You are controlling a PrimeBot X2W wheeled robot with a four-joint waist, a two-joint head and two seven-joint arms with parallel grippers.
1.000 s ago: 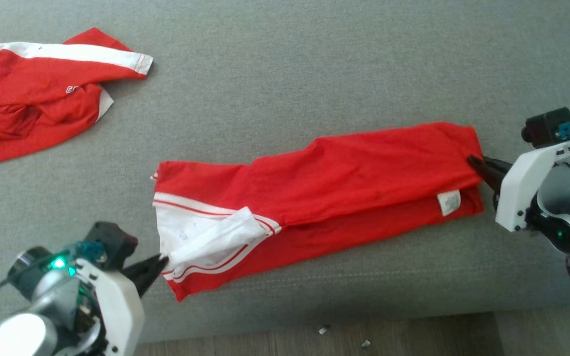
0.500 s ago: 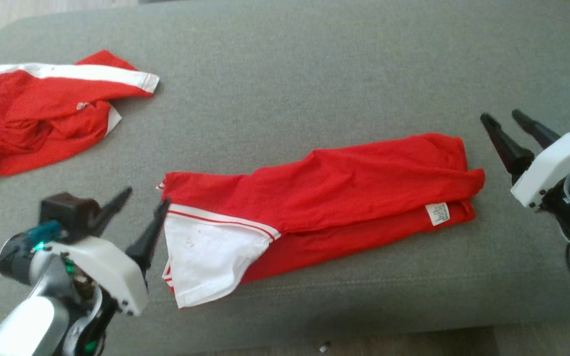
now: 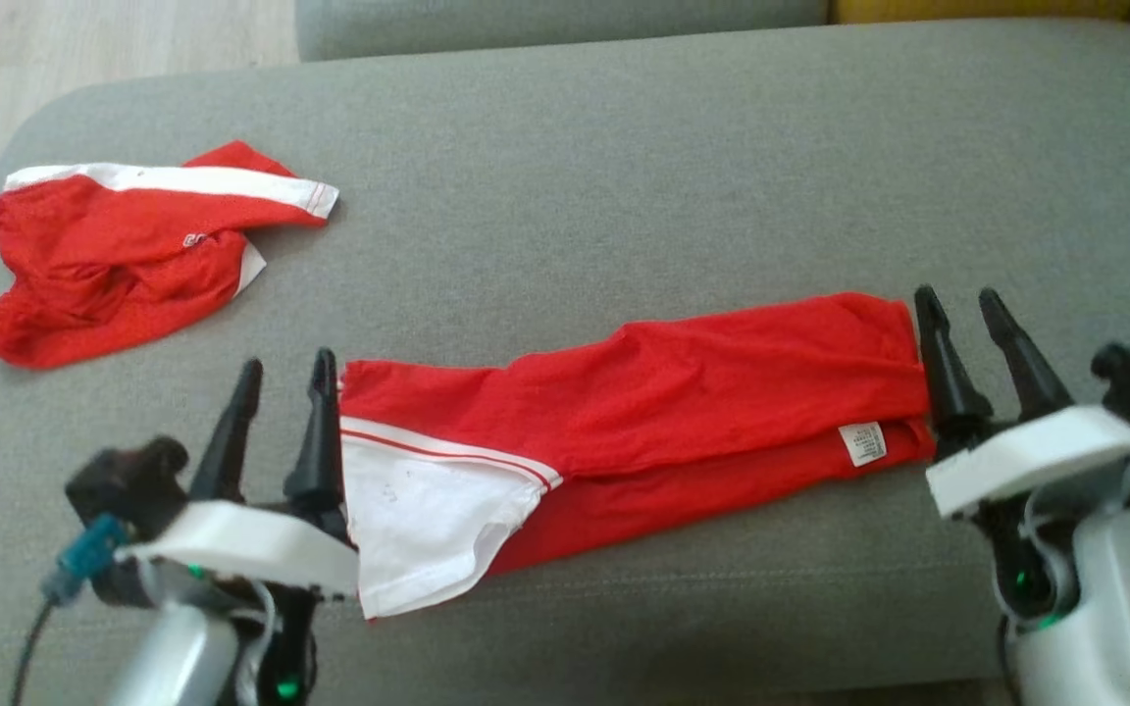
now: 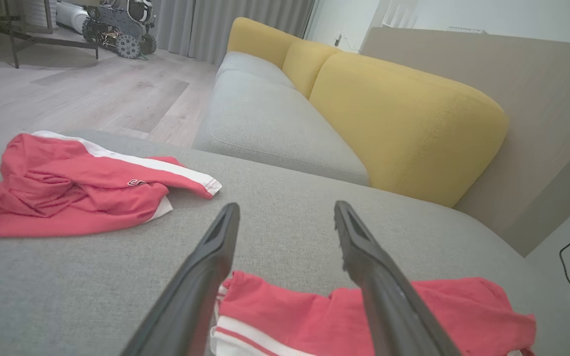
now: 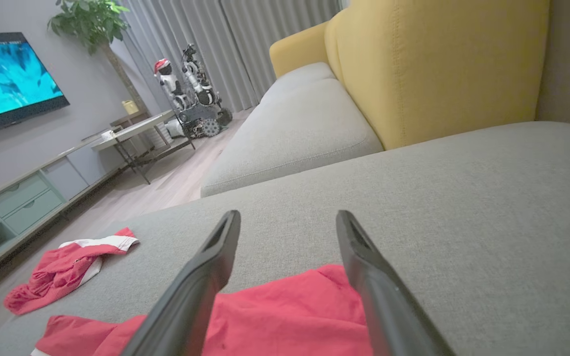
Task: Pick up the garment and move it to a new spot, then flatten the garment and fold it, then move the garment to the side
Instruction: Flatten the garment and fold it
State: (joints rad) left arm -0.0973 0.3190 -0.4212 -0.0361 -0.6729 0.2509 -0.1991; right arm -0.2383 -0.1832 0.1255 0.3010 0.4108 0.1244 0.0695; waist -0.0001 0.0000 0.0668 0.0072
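Observation:
The garment [image 3: 643, 412] is red with white trim, folded into a long strip across the grey cushion [image 3: 624, 176]; its white part [image 3: 428, 510] lies at the left end and a small label [image 3: 862, 443] near the right end. My left gripper [image 3: 282, 378] stands open just left of the strip's left end, holding nothing. At the strip's right end, my right gripper [image 3: 959, 306] is open and empty too. The left wrist view has the strip's left end [image 4: 275, 311] under the left gripper [image 4: 285, 210]. The right wrist view has red cloth [image 5: 285, 311] below the right gripper [image 5: 287, 217].
A second red and white garment [image 3: 133, 250] lies crumpled at the cushion's far left, also seen as a crumpled heap [image 4: 67, 188] from the left wrist. A yellow backrest [image 4: 399, 113] and another grey seat [image 5: 290, 133] stand beyond. The wooden floor [image 3: 84, 49] lies off the cushion's left edge.
Both grippers let go of the garment's ends and opened, then rose to point upward beside it. The white flap dropped flat. The head camera tilted, shifting the whole picture down.

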